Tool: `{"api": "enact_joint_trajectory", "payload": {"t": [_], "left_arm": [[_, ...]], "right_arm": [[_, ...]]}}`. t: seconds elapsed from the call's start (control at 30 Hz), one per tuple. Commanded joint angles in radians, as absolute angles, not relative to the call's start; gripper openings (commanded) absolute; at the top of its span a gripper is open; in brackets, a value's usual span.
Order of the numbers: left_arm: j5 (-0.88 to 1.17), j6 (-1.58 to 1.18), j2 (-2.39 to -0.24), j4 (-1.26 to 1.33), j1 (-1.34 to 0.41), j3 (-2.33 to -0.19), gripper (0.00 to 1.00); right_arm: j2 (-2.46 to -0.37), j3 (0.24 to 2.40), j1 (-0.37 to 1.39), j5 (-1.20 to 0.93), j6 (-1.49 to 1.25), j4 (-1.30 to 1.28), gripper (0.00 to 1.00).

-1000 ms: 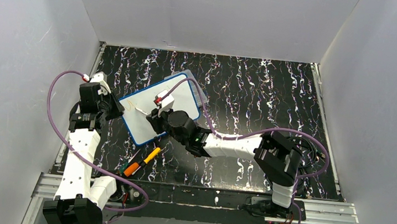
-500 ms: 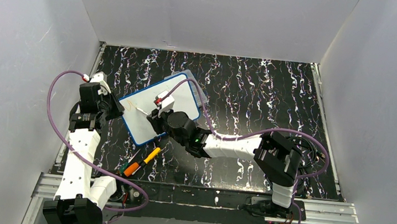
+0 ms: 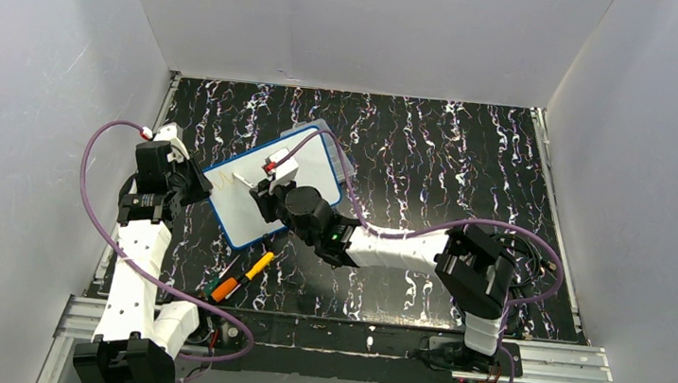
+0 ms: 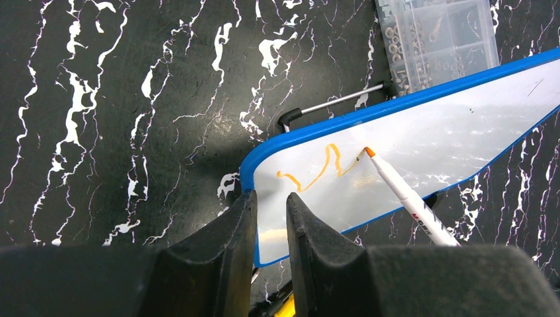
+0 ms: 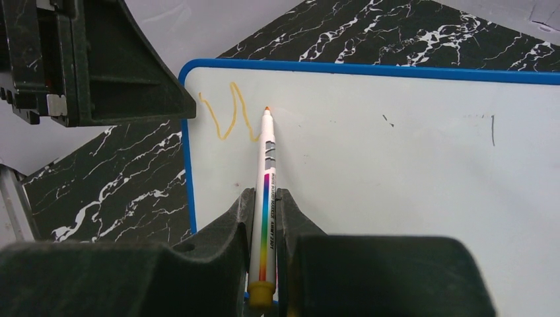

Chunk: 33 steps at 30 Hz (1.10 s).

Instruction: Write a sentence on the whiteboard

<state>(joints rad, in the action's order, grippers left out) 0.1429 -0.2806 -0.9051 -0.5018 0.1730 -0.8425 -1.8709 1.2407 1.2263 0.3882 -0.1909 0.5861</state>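
Observation:
The whiteboard [image 3: 304,171] lies slanted on the table at left of centre. It also shows in the left wrist view [image 4: 462,119] and the right wrist view [image 5: 409,178]. My left gripper [image 3: 200,191] [image 4: 271,198] is part open at the board's blue rim near its left corner. My right gripper [image 3: 259,195] [image 5: 264,193] is shut on a white marker [image 5: 267,165] [image 4: 413,201] with a rainbow stripe. The marker's orange tip sits at the end of the sentence [image 5: 228,119] [image 4: 320,170]. The sentence is a short orange zigzag stroke near that corner.
A clear compartment box [image 4: 439,36] lies under the board's far corner and peeks out in the top view [image 3: 345,161]. An orange-yellow tool [image 3: 245,277] lies on the black marbled table [image 3: 433,163] near the front. Grey walls close in three sides.
My right gripper has moved the marker tip a little away from me across the board. The left arm and the board have stayed put.

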Motion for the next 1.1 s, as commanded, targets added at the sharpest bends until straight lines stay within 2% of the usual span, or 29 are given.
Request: {"api": "enact_joint_trajectory", "payload": {"t": [0.0,0.43,0.53,0.67,0.9,1.07], "left_arm": [[0.150,-0.278,-0.889,-0.509,0.176,-0.854,0.22],[0.152,-0.278,-0.887,-0.507,0.175,-0.854,0.25],[0.148,-0.276,-0.886,-0.506,0.177,-0.858,0.31],[0.158,-0.275,-0.881,-0.494,0.195,-0.866,0.47],[0.312,-0.248,-0.890,-0.417,0.273,-0.877,0.67],[0.545,-0.229,-0.919,-0.329,0.324,-0.866,0.69]], "right_arm": [[-1.883,1.298,1.226,0.426,-0.167,0.639,0.01],[-1.906,1.333,1.225,0.423,-0.157,0.630,0.01],[-1.890,1.320,1.225,0.407,-0.159,0.635,0.01],[-1.830,1.281,1.225,0.374,-0.165,0.647,0.01],[-1.669,1.188,1.226,0.370,-0.168,0.631,0.01],[-1.564,1.106,1.224,0.387,-0.166,0.606,0.01]]}}
